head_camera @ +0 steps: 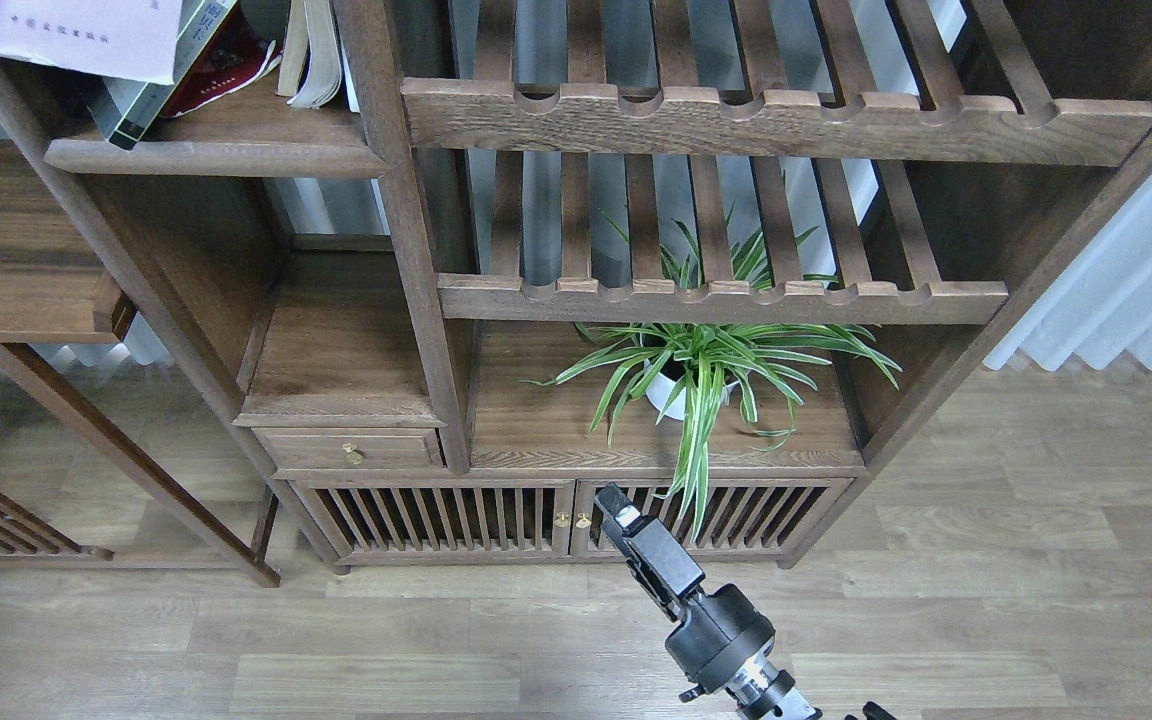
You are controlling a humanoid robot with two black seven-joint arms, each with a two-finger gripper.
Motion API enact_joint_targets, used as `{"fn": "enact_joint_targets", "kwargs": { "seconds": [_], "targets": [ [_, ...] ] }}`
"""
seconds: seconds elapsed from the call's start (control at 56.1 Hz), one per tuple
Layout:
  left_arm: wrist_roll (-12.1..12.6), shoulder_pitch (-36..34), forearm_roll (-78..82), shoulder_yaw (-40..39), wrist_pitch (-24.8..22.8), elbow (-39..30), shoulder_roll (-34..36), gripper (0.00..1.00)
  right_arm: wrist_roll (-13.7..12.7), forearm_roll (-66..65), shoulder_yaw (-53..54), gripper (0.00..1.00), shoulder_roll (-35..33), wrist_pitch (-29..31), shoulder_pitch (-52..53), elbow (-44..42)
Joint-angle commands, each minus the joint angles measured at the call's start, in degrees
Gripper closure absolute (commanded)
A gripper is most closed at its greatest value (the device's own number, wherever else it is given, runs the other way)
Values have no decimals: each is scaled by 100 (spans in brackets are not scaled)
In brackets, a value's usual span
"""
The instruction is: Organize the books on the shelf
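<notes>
Head view, near to far. One black arm rises from the bottom edge right of centre, over the pale plank floor [986,560]; its round wrist housing sits low, and the forearm leans up and to the left. At its far end the right gripper [614,500] points toward the cabinet front, its tip overlapping the slatted cabinet doors [436,515] near their brass knobs. The fingers appear to have nothing between them, but they are seen nearly end-on, so whether they are open or closed cannot be told. The left gripper does not appear.

Behind the gripper, a spider plant [706,365] in a white pot [671,395] stands on the cabinet top, its striped leaves spilling over the front edge and down across the doors. Left of it sits a small drawer [351,450] with a brass pull. Above the plant run two slatted racks [726,295] with scalloped front rails.

Farthest, at upper left, the shelf [216,150], a solid dark-brown board with a rounded front edge, carries the books [186,60]. A pale one is held tilted in the air in front of the top corner by the unseen left gripper, over a dark-edged volume and a red one leaning beneath it; all three slant rather than stand. Just right of them, upright beige-paged books [311,50] rest against the post.
</notes>
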Motion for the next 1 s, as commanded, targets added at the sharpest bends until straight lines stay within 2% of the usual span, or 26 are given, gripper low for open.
{"fn": "enact_joint_targets", "kwargs": {
  "seconds": [0.0, 0.285, 0.446, 0.624, 0.873, 0.891, 0.98],
  "targets": [
    [220, -463, 309, 50, 2, 223, -37, 100, 9, 43, 47, 1, -11, 0, -21, -5],
    [597, -1034, 476, 357, 2, 750, -11, 100, 9, 166, 56, 1, -46, 0, -21, -5],
    [668, -1465, 616, 753, 2, 1163, -125, 100, 9, 166, 47, 1, -38, 0, -12, -5],
    [694, -1729, 1109, 841, 2, 1725, -731, 100, 9, 201, 56, 1, -20, 0, -3, -5],
    [932, -2256, 1258, 1017, 2, 2753, -1355, 99, 18, 254, 56, 1, -29, 0, -47, -5],
    [958, -2431, 1328, 1035, 2, 3024, -1486, 99, 18, 254, 56, 1, -20, 0, -47, -5],
    [967, -2617, 1487, 1026, 2, 3290, -1706, 95, 26, 254, 56, 1, -11, 0, -30, -5]
  ]
}}
